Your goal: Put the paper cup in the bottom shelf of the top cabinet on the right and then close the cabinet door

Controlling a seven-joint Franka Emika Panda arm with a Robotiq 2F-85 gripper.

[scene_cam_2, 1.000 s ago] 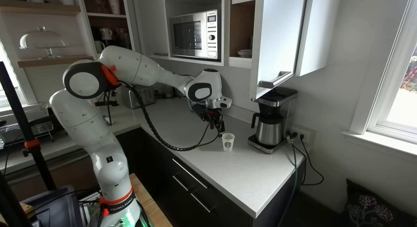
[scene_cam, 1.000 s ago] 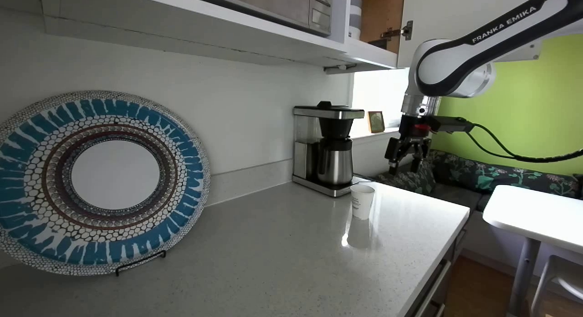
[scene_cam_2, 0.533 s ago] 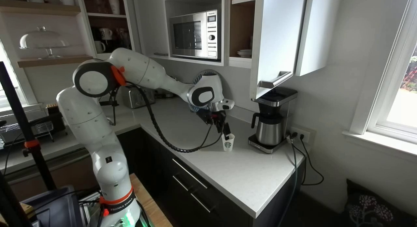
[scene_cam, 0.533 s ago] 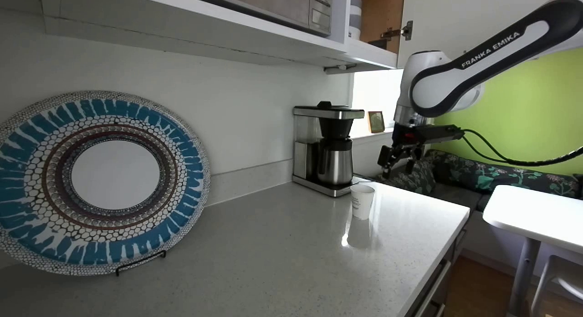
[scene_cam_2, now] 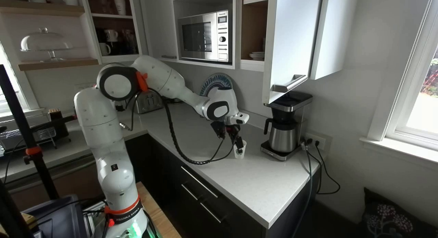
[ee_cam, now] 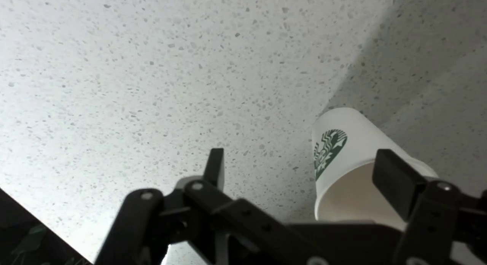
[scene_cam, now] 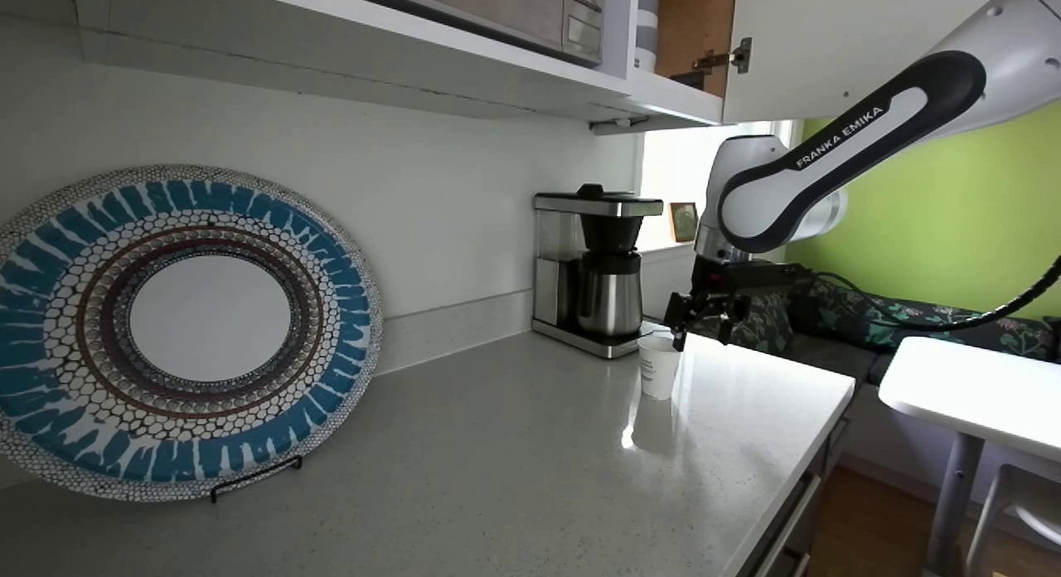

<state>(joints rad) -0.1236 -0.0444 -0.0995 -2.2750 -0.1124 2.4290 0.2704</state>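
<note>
Hovering by the small white paper cup (ee_cam: 361,143) with a green logo (ee_cam: 329,150), your black two-fingered gripper (ee_cam: 302,171) has its jaws spread wide. In your wrist view, one finger overlaps the cup's mouth, can't tell if touching; the other shows against the speckled pale grey countertop (ee_cam: 152,105). Cup stands upright on it, near the black and steel coffee maker (scene_cam: 612,299) in both exterior views. Up above, you've got the white top cabinet (scene_cam_2: 254,29) with brown wood interior open: flat white cabinet door (scene_cam_2: 294,36), metal bar handle (scene_cam_2: 290,84), standing out from it. Pale plates (scene_cam_2: 257,55) stacked low inside.
</note>
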